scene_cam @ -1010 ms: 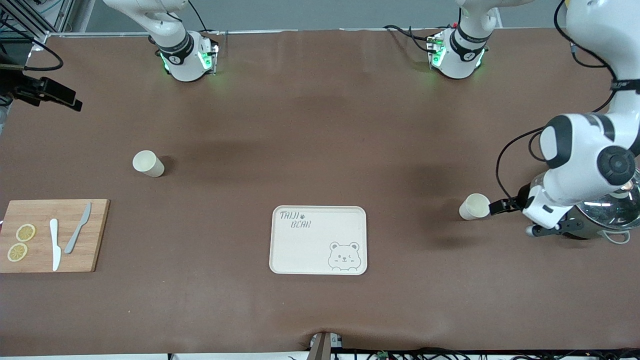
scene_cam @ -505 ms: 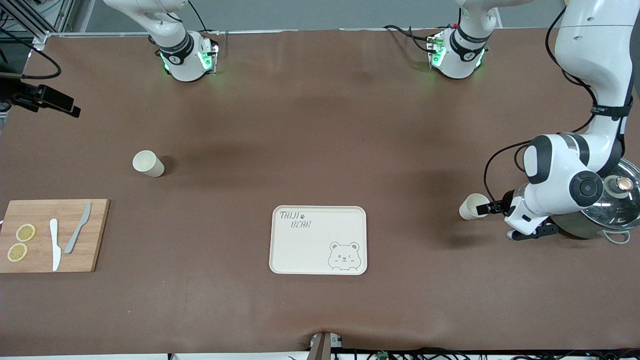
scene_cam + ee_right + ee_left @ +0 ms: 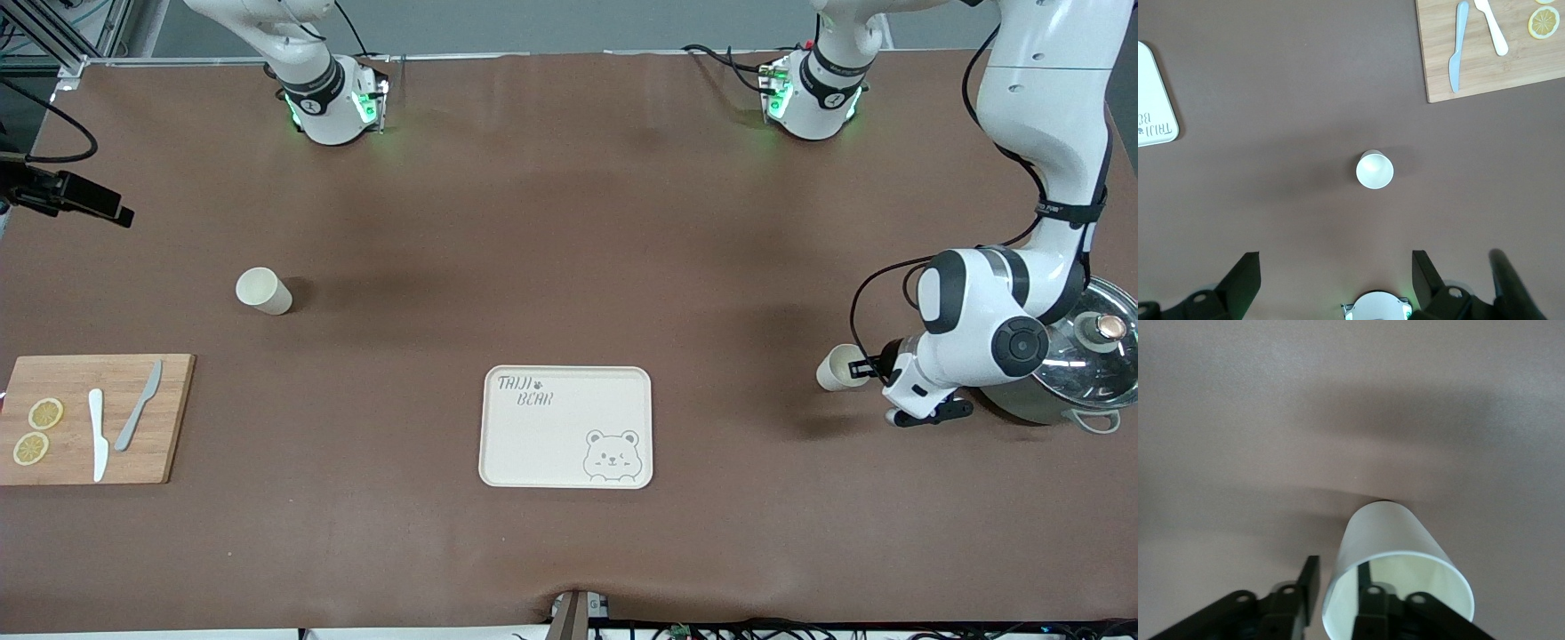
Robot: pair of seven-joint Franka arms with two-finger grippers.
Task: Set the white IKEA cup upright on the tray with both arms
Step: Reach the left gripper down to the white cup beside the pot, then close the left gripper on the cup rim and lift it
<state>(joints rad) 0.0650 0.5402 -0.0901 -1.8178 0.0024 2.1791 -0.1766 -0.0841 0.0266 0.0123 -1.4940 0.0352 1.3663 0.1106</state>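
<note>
The left claw's [image 3: 861,368] fingers are closing on the rim of one white cup [image 3: 837,368]; the right claw [image 3: 1331,280], open, hangs above the other cup [image 3: 1374,169]. Tray [image 3: 498,444] bare.

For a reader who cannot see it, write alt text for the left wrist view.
A white cup stands upright on the brown table, its open mouth facing the camera. The left tool straddles the cup's rim, one black finger outside the wall and one inside.
</note>
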